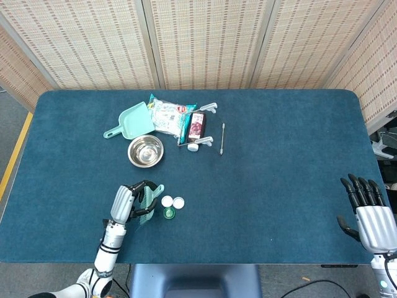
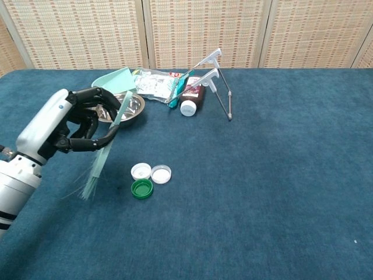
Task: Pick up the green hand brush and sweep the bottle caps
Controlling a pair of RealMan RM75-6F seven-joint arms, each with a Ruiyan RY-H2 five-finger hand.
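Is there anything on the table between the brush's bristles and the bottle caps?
No. In the chest view, only bare blue tabletop lies between the green brush, gripped by the left hand, and the bottle caps.

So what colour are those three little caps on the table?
Two are white, one green; clearest in the chest view.
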